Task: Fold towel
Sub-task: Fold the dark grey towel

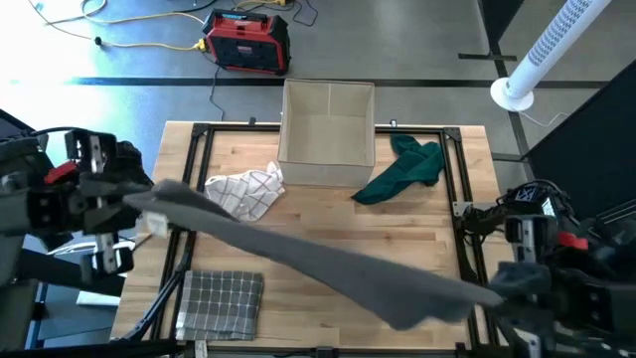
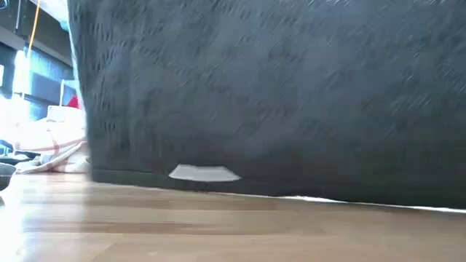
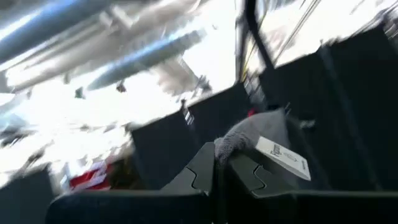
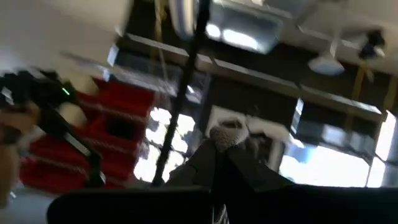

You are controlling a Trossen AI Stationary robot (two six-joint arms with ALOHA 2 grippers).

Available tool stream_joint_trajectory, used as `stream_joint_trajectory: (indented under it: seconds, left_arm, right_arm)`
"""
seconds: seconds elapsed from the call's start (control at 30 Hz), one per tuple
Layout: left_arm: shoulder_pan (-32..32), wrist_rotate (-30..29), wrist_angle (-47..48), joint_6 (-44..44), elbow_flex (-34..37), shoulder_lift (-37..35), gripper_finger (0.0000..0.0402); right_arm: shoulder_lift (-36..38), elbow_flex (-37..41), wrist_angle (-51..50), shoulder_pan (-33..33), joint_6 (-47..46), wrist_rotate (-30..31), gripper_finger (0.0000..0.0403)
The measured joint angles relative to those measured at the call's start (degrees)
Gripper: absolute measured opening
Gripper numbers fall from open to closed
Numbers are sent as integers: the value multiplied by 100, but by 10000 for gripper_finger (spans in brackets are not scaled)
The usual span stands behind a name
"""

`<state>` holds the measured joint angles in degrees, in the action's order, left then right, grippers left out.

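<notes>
Left gripper point(image 1: 149, 204) clamped on one corner of the grey towel point(image 1: 318, 261), right gripper point(image 1: 502, 288) clamped on the opposite corner; the towel hangs stretched in the air between them over the front half of the table point(image 1: 328, 214), its lower edge just above the wood in the low view. Step in hand, by my reading: the lift-and-spread before the first fold; next move calls for lowering it flat onto bare wood, clear of the folded checked cloth point(image 1: 221, 303) at front left. Long axis runs diagonally, from back left to front right.
</notes>
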<state>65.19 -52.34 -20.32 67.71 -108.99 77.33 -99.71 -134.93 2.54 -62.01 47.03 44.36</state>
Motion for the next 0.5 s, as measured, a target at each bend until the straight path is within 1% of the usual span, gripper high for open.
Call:
stream_joint_trajectory:
  seconds: [0.1, 0.23, 0.3, 0.4, 0.5]
  left_arm:
    - [-1, 503, 9, -36, 5, 62, 0]
    - [-2, 946, -19, -62, 9, 176, 0]
    - [-2, 1166, -37, -108, 9, 271, 0]
    - [12, 1362, -31, -168, 9, 444, 0]
    - [46, 1407, -103, -160, 9, 593, 0]
  right_arm:
    - [1, 0, 25, -23, 110, -461, 0]
    - [-4, 2, 27, -15, 205, -655, 0]
    - [-27, 2, 32, 1, 134, -899, 0]
    - [-113, 2, 36, -14, -11, -1311, 0]
    - [-205, 6, 55, -122, 107, -1399, 0]
